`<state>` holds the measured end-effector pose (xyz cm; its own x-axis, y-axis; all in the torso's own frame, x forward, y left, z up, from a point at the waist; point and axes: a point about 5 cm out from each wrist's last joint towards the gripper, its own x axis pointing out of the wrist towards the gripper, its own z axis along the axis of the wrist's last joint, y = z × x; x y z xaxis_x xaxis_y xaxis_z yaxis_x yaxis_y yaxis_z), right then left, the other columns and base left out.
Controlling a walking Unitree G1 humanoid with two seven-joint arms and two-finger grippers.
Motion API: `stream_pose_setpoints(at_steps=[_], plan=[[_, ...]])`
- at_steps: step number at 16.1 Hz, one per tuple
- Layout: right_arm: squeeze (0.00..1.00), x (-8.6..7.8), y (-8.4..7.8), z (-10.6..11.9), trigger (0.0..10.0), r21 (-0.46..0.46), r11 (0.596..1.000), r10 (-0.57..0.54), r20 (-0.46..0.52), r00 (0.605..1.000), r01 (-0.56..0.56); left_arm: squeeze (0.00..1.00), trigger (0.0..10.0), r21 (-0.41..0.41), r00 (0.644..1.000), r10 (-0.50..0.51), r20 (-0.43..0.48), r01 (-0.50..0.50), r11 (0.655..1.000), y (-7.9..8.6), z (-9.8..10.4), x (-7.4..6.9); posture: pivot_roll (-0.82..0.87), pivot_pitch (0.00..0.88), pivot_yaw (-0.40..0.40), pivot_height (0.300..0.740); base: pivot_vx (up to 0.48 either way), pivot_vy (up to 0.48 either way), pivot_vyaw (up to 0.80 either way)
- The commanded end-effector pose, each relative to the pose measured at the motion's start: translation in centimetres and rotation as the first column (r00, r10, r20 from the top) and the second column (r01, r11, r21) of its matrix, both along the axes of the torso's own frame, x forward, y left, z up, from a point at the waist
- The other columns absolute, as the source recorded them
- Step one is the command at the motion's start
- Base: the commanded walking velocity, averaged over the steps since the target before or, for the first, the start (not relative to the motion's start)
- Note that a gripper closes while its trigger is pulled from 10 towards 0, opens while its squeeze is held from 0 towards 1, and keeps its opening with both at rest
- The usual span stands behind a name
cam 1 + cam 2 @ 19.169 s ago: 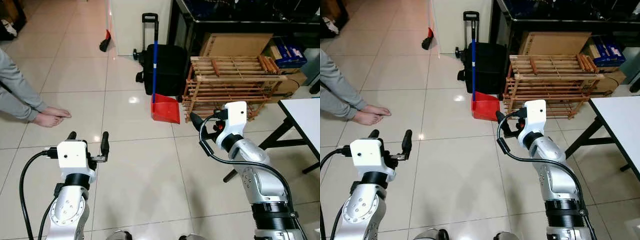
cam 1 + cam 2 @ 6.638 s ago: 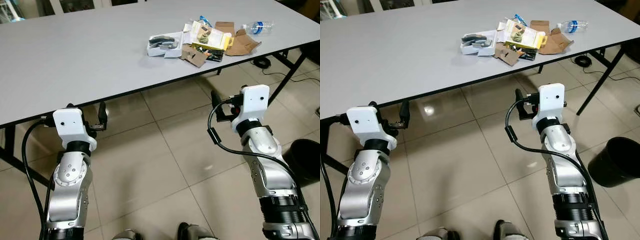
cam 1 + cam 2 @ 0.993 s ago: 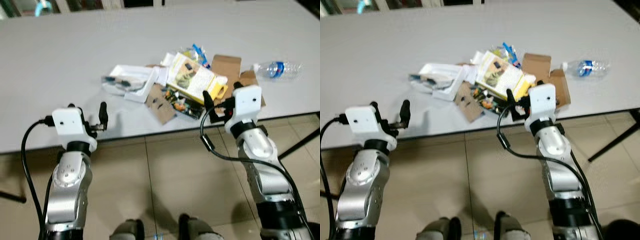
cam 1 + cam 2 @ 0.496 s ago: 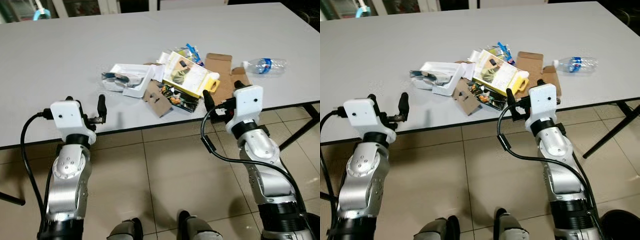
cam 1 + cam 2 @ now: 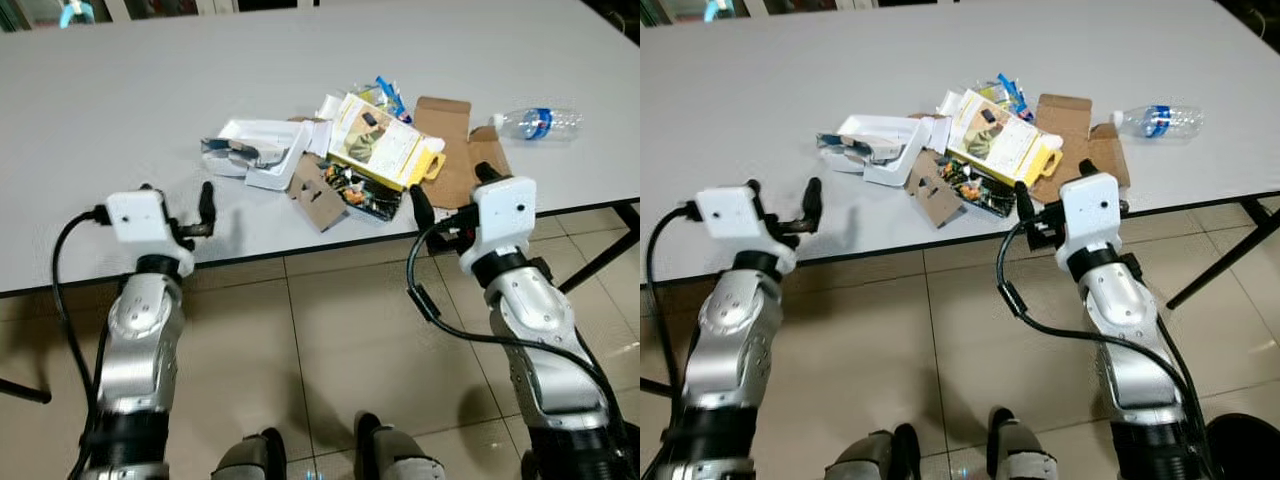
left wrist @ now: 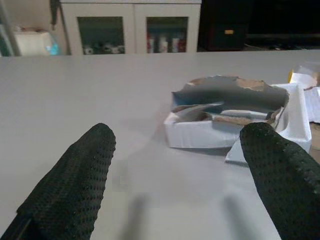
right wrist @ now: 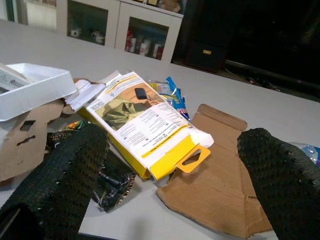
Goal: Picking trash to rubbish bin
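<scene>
A heap of trash lies on the grey table (image 5: pixel 120 100) near its front edge. In it are a torn white tray (image 5: pixel 255 150), a yellow printed box (image 5: pixel 385 145), flattened brown cardboard (image 5: pixel 455 150), a dark wrapper (image 5: pixel 370 198) and a blue wrapper (image 5: pixel 385 92). A clear plastic bottle (image 5: pixel 535 120) lies to the right. My left gripper (image 5: pixel 178 195) is open at the table edge, left of the tray (image 6: pixel 230 117). My right gripper (image 5: pixel 450 190) is open just before the yellow box (image 7: pixel 145 120) and cardboard (image 7: pixel 215 165). Both are empty.
A black bin rim (image 5: pixel 1250 440) shows on the tiled floor at the lower right. A black table leg (image 5: pixel 600 265) slants down at the right. Glass-door cabinets (image 6: pixel 130 32) stand beyond the table's far side. Bare table top stretches left of the heap.
The camera has moved from the open floor to the table. Both arms sit closer to the table edge. Both grippers remain open and empty, and the trash has not moved.
</scene>
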<state>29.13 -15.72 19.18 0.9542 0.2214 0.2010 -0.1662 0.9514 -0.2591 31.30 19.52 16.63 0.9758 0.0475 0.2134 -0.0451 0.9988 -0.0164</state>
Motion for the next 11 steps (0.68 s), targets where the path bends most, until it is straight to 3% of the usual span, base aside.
stream_pose_setpoints(at_steps=[1,2,4,11], plan=[[0.0,-0.4,-0.3,0.4,10.0,-0.022,1.0,-0.008,0.007,1.0,0.008,0.0,10.0,0.0,1.0,-0.018,-0.011,0.018,1.0,-0.2,-0.3,0.4,-0.23,0.27,0.022,0.74,0.0,0.0,0.0],[0.0,-0.3,-0.2,0.8,10.0,-0.011,1.0,-0.013,0.011,1.0,0.013,0.0,10.0,0.003,0.999,-0.05,-0.012,0.05,0.999,-0.7,-0.1,1.2,-0.23,0.277,0.033,0.74,0.0,0.0,0.0],[0.0,-0.3,0.2,1.1,10.0,0.009,1.0,-0.003,0.013,1.0,0.003,0.0,10.0,0.005,0.998,-0.064,0.003,0.064,0.998,-0.9,0.4,1.5,-0.21,0.281,0.046,0.74,0.0,0.0,0.0],[0.0,-0.4,1.8,0.9,10.0,0.032,0.999,0.017,0.019,1.0,-0.018,0.0,10.0,0.02,0.992,-0.123,0.011,0.122,0.992,-1.4,0.6,1.8,-0.19,0.269,0.068,0.74,0.0,0.0,0.0]])
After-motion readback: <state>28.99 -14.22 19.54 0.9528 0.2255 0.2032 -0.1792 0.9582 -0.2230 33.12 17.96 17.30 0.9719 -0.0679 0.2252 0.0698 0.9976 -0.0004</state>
